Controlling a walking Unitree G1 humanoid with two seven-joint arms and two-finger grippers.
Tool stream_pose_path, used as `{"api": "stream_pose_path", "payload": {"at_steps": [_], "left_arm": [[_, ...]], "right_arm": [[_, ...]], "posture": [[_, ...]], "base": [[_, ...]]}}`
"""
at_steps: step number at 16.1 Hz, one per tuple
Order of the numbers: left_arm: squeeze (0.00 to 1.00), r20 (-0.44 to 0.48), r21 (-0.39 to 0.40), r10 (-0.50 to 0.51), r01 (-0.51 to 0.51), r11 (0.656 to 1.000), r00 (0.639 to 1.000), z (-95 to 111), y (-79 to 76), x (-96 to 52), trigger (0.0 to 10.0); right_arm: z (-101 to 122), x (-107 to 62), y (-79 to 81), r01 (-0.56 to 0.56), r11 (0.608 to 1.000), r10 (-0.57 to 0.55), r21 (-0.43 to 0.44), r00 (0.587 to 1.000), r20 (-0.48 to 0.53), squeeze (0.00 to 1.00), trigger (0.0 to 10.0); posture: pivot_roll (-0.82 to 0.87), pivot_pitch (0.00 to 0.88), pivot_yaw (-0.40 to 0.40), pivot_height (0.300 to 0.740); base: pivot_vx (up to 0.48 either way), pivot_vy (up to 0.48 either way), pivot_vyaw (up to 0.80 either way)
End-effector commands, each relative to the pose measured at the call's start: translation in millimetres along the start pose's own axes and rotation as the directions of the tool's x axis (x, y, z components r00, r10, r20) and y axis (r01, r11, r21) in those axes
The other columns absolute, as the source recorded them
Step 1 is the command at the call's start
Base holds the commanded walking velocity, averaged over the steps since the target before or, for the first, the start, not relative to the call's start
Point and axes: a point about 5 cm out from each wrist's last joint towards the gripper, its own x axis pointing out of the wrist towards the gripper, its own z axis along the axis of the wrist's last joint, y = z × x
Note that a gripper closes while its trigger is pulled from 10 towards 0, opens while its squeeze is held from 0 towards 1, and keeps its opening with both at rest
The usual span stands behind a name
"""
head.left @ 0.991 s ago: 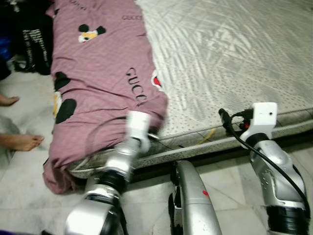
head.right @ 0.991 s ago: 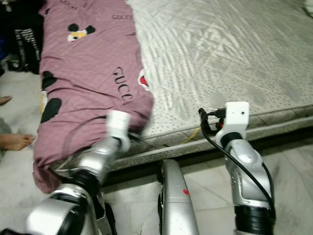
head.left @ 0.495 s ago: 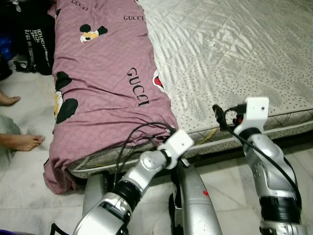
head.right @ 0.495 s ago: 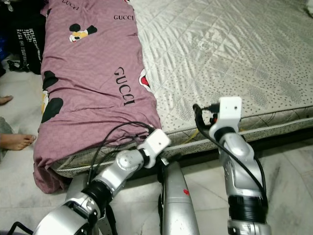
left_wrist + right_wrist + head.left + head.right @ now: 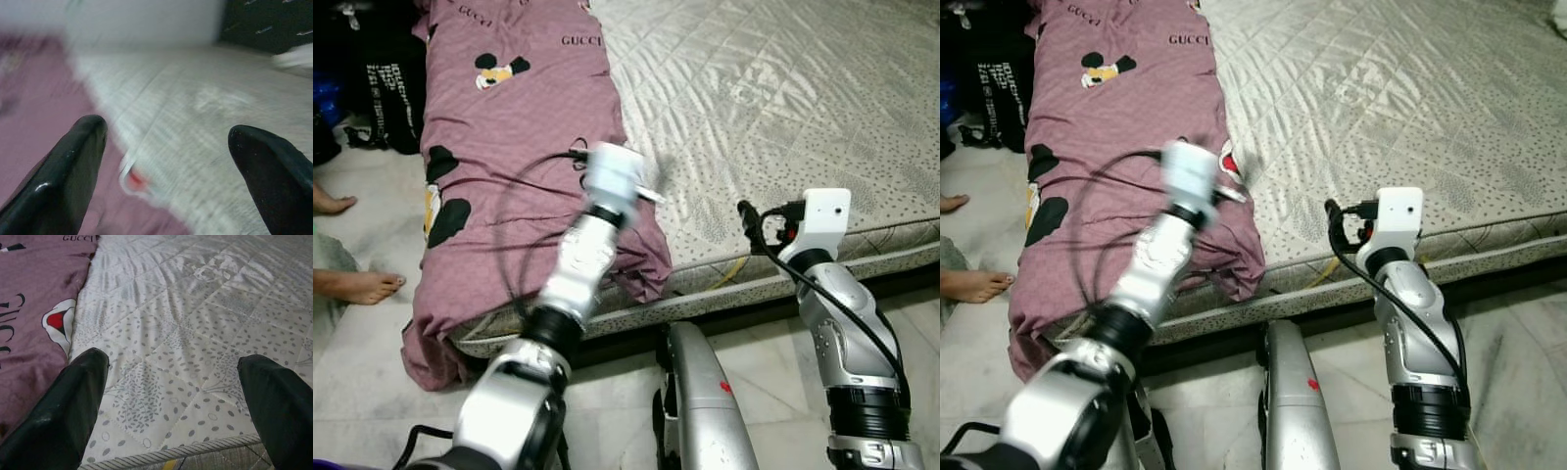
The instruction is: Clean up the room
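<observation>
Pink blanket (image 5: pixel 509 147) on mattress (image 5: pixel 773 108), left tool (image 5: pixel 161 161) released above it, right tool (image 5: pixel 171 396) released

Premises: a bedroom in a private home. Evidence: a quilted mattress (image 5: pixel 783 108) set low over a pale marble-look tiled floor (image 5: pixel 372 392), a mauve printed bedsheet (image 5: pixel 509 127) on its left, probably dark bags (image 5: pixel 386 88) far left.

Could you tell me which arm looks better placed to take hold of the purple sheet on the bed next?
Probably the left. The left gripper is open over the purple sheet, near its edge. The right gripper, also open, sits at the mattress edge, off the sheet.
</observation>
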Motion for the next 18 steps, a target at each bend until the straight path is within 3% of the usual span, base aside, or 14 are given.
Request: {"api": "stream_pose_path", "payload": {"at_steps": [1, 2, 5, 6, 9, 10, 11, 12, 14, 16, 17, 18], "left_arm": [[0.00, -0.319, -0.059, 0.128, -0.154, 0.986, 0.939, -50.3, 22.1, -15.4, 10.0], [0.00, -0.466, -0.067, 0.147, -0.200, 0.978, 0.872, -75.2, 31.8, -29.1, 10.0], [0.00, -0.589, -0.105, 0.161, -0.273, 0.956, 0.792, -94.8, 45.8, -43.7, 10.0], [0.00, -0.626, -0.107, 0.132, -0.253, 0.962, 0.768, -99.6, 46.1, -47.2, 10.0], [0.00, -0.685, -0.130, -0.035, -0.075, 0.989, 0.728, -110.1, 24.2, -53.3, 10.0], [0.00, -0.694, -0.130, -0.156, 0.091, 0.987, 0.702, -113.6, 2.7, -55.8, 10.0], [0.00, -0.695, -0.115, -0.196, 0.162, 0.980, 0.692, -114.1, -7.7, -56.2, 10.0], [0.00, -0.690, -0.034, -0.218, 0.270, 0.962, 0.690, -113.3, -16.6, -55.5, 10.0], [0.00, -0.670, 0.087, -0.213, 0.361, 0.929, 0.711, -109.8, -21.8, -52.1, 10.0], [0.00, -0.682, 0.107, -0.244, 0.424, 0.899, 0.690, -112.6, -21.8, -55.8, 10.0], [0.00, -0.671, 0.140, -0.240, 0.438, 0.888, 0.701, -111.1, -19.7, -54.5, 10.0], [0.00, -0.617, 0.220, -0.217, 0.430, 0.875, 0.757, -101.8, -15.1, -45.9, 10.0]], "right_arm": [[-2.7, -2.2, -3.0, 0.010, 1.000, -0.010, -0.002, 1.000, -0.006, 0.00, 10.0], [-4.6, -3.4, -2.4, 0.011, 1.000, -0.012, -0.003, 1.000, -0.011, 0.00, 10.0], [-9.5, -4.3, 3.1, -0.003, 1.000, 0.003, 0.001, 1.000, -0.025, 0.00, 10.0], [-9.3, -2.9, 5.4, -0.007, 1.000, 0.007, 0.005, 1.000, -0.024, 0.00, 10.0], [-6.4, -0.2, 6.3, -0.006, 1.000, 0.006, 0.009, 1.000, -0.014, 0.00, 10.0], [-7.4, -0.4, 4.4, 0.004, 1.000, -0.004, 0.010, 1.000, -0.014, 0.00, 10.0], [-7.7, -0.3, 4.6, 0.010, 1.000, -0.009, 0.017, 1.000, -0.013, 0.00, 10.0], [-7.6, -0.1, 6.5, 0.010, 1.000, -0.010, 0.022, 1.000, -0.010, 0.00, 10.0], [-7.6, 1.4, 10.6, 0.006, 1.000, -0.006, 0.030, 1.000, -0.005, 0.00, 10.0], [-7.2, 6.1, 15.7, 0.002, 0.999, -0.002, 0.045, 1.000, 0.006, 0.00, 10.0], [-6.7, 7.4, 16.9, 0.001, 0.999, -0.001, 0.049, 1.000, 0.010, 0.00, 10.0], [-5.7, 8.9, 18.2, -0.001, 0.999, 0.000, 0.054, 1.000, 0.018, 0.00, 10.0]], "posture": [[-0.26, 0.112, -0.003, 0.546], [-0.26, 0.112, -0.003, 0.546], [-0.25, 0.109, -0.012, 0.546], [-0.25, 0.106, -0.011, 0.546], [-0.25, 0.100, -0.003, 0.546], [-0.26, 0.096, 0.001, 0.546], [-0.26, 0.094, 0.005, 0.546], [-0.26, 0.089, 0.009, 0.546], [-0.25, 0.080, 0.015, 0.546], [-0.24, 0.066, 0.023, 0.546], [-0.23, 0.061, 0.024, 0.546], [-0.22, 0.054, 0.022, 0.546]], "base": [[0.000, 0.000, 0.00], [0.000, 0.000, 0.00], [0.000, 0.000, 0.00], [0.000, 0.000, 0.00], [0.000, 0.000, 0.00], [0.000, 0.000, 0.00], [0.000, 0.000, 0.00], [0.000, 0.000, 0.00], [0.000, 0.000, 0.00], [0.000, 0.000, 0.00], [0.000, 0.000, 0.00], [0.000, 0.000, 0.00]]}}
